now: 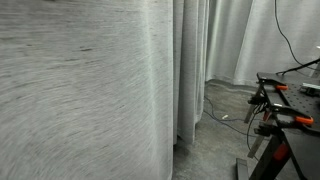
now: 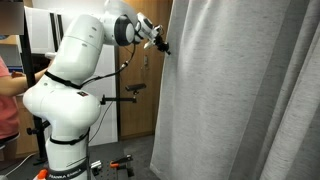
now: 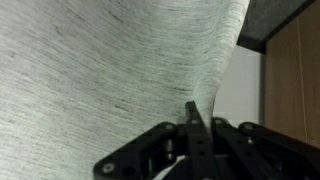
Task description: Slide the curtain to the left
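Observation:
The curtain [image 2: 240, 90], off-white with fine horizontal streaks, hangs to the floor and fills the right half of an exterior view. It also covers the left of an exterior view [image 1: 80, 90] and most of the wrist view [image 3: 100, 60]. My gripper [image 2: 162, 46] is high up at the curtain's left edge, at the end of the white arm [image 2: 70, 90]. In the wrist view the gripper [image 3: 192, 118] is shut, its black fingers together on the narrow edge fold of the fabric.
Smoother white sheer drapes [image 1: 232, 40] hang behind the curtain. A black table with orange clamps [image 1: 290, 115] stands nearby, with cables on the floor [image 1: 215, 105]. A person [image 2: 5, 90] is beside the robot base. A wooden panel [image 3: 295, 80] lies past the curtain's edge.

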You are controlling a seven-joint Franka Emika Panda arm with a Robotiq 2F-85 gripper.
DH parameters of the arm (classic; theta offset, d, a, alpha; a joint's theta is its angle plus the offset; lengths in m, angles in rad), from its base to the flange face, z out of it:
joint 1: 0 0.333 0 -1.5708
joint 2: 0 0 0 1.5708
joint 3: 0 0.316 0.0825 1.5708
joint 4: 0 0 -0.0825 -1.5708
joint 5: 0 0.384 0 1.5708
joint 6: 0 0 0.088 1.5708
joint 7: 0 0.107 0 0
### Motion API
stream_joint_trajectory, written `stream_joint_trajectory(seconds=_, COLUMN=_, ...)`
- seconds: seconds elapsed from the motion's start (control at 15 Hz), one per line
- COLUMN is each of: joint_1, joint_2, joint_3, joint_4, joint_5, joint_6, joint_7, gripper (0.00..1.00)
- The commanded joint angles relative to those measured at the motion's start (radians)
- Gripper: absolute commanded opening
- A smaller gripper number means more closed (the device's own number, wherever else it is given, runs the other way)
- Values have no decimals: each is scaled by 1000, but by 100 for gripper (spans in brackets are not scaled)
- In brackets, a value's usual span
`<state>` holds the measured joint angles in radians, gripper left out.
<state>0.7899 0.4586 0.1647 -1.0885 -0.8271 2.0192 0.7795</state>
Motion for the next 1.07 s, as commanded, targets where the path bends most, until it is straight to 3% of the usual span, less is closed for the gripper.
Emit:
stream_joint_trajectory(seconds=0.0, joint_1=-194, joint_2=-19, joint_3=65, joint_4=-41, joint_5=162, joint_6=24, joint_7=-276, gripper=1)
stream_joint_trajectory(seconds=0.13, joint_1=-238, joint_2=13, joint_3=38, joint_4=22, joint_5=214, joint_6=-28, joint_7=-423, gripper=1)
stream_joint_trajectory(seconds=0.33, joint_1=-284, joint_2=22, joint_3=24, joint_4=41, joint_5=209, joint_6=-47, joint_7=-506, gripper=1)
stream_joint_trajectory(seconds=0.73, joint_1=-291, joint_2=25, joint_3=7, joint_4=41, joint_5=196, joint_6=-13, joint_7=-405, gripper=1)
stream_joint_trajectory(seconds=0.8, joint_1=-348, joint_2=-111, joint_3=9, joint_4=-153, joint_5=223, joint_6=64, joint_7=-371, gripper=1)
stream_joint_trajectory(seconds=1.0, joint_1=-404, joint_2=-197, joint_3=4, joint_4=-274, joint_5=261, joint_6=151, joint_7=-291, gripper=1)
